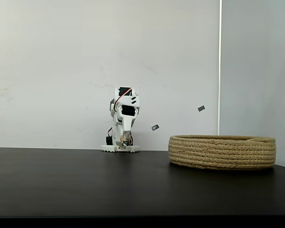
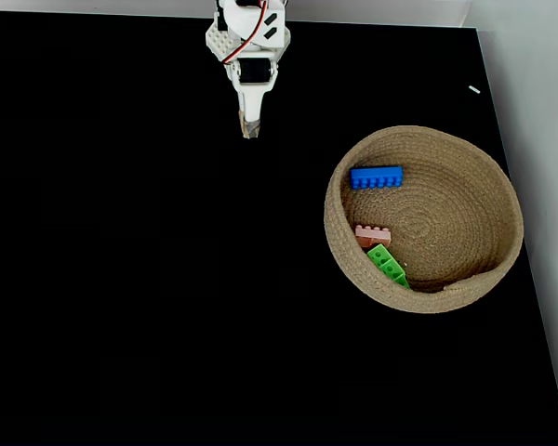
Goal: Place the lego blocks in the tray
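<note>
Black desk (image 2: 121,279) spans both fixed views, bare apart from arm and basket. The tray, a round coiled-rope basket (image 2: 502,186), sits on the right side of the desk, well apart from the arm; side-on its low ribbed wall (image 1: 222,152) hides what's inside. White arm (image 2: 246,42) is folded back over its base at the far edge, and the pincer (image 2: 249,128) points down toward the desk, holding nothing; fingers look together from above, but too small to be sure, so cannot tell. All three lego blocks lie inside the basket: blue brick (image 2: 376,177) toward the upper left of the floor, green brick (image 2: 388,266) against the lower-left wall, smaller pink brick (image 2: 372,235) just above the green one and touching it or nearly so. Judgement: placing step looks finished, no brick left on the desk, arm parked at rest. Next move calls for nothing beyond holding the rest pose; any further pick would need a fresh brick laid out.
</note>
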### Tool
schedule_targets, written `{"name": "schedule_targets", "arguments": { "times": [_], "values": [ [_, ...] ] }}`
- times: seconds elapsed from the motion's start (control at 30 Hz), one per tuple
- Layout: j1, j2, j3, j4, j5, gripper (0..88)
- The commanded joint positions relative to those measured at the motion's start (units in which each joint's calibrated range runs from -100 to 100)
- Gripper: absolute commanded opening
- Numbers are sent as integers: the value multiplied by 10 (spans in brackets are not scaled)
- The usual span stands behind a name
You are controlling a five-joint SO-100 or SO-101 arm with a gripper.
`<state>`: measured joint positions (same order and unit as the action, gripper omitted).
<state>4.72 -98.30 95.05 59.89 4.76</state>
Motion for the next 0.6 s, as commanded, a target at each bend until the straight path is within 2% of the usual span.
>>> {"name": "schedule_targets", "arguments": {
  "times": [0.0, 0.57],
  "values": [
    [6, -5, 4, -9, -5, 4],
    [6, -4, 5, -10, -10, 4]
  ]
}}
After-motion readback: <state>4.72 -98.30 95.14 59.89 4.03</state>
